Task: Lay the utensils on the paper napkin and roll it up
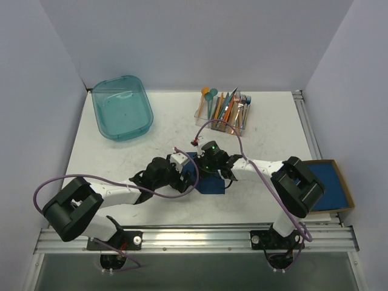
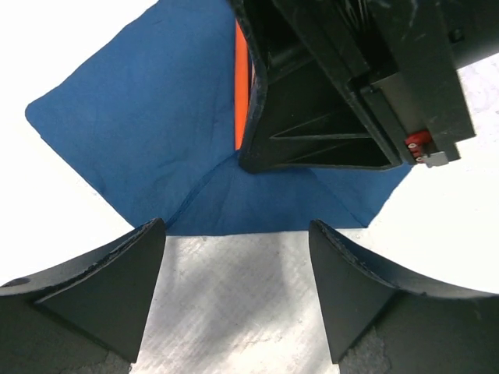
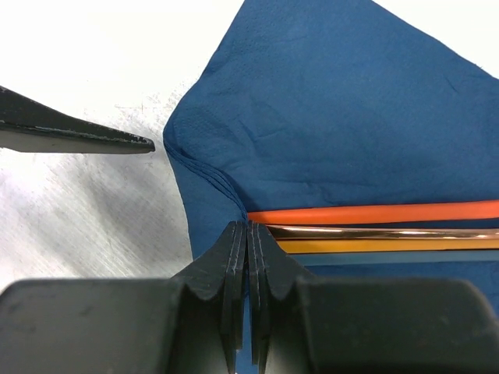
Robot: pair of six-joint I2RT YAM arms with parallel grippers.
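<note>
Right hand [image 3: 247, 234] pinched shut beside differently coloured utensils [image 3: 390, 232] on creased paper napkin [image 3: 351, 117]; left hand [image 2: 235, 234] wide, empty

Napkin [image 1: 212, 185]: flat on table [image 1: 109, 154], just toward 6 o'clock of centre.
Utensils [image 3: 374, 231]: side by side on napkin.
Left gripper [image 2: 235, 234]: at napkin's 9 o'clock edge.
Right gripper [image 3: 247, 230]: over napkin, beside utensils.
Tub [image 1: 121, 107]: 10 o'clock corner.
Cutlery rack [image 1: 223, 110]: 1 o'clock.
Box [image 1: 330, 182]: beyond table's 4 o'clock edge.
</note>
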